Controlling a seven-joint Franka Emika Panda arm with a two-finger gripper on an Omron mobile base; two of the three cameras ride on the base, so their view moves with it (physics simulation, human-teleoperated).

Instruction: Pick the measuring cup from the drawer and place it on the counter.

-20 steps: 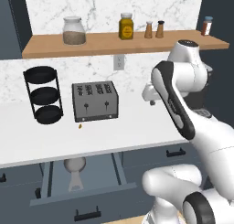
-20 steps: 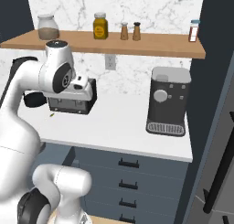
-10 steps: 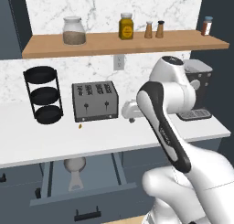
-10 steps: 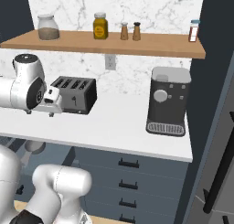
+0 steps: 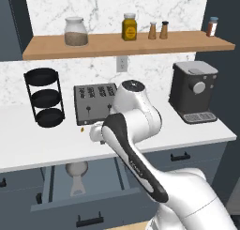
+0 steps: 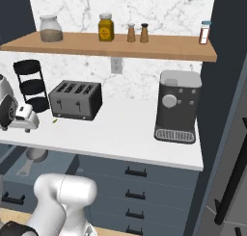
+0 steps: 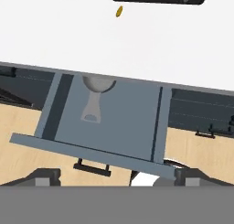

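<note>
Counter [image 5: 28,149] runs as a long white slab above dark blue cabinets, carrying a toaster [image 5: 95,103] near its back edge, a black three-tier stand [image 5: 44,97] toward its left end and a coffee machine [image 5: 193,92] at its right end; a tiny yellowish speck [image 7: 119,11] lies in front of the toaster. Below the counter's front edge the drawer [image 7: 123,122] stands pulled open, its pale blue-grey floor bare except for one item and its black bar handle [image 7: 93,167] on the front. The measuring cup [image 7: 95,96] lies in the drawer's back left corner, its bowl partly tucked under the counter's front edge and its long flat handle pointing toward the drawer front. It is small, pale beige-grey and round-bowled, the handle widening toward its end. The gripper [image 6: 21,117] hangs above the counter's front edge, over the open drawer and well apart from the cup; its jaws stand wide open. By my reading the task is barely under way: the drawer is open, but the descent, the grasp, the lift and the placing on the counter are all left to do.
</note>
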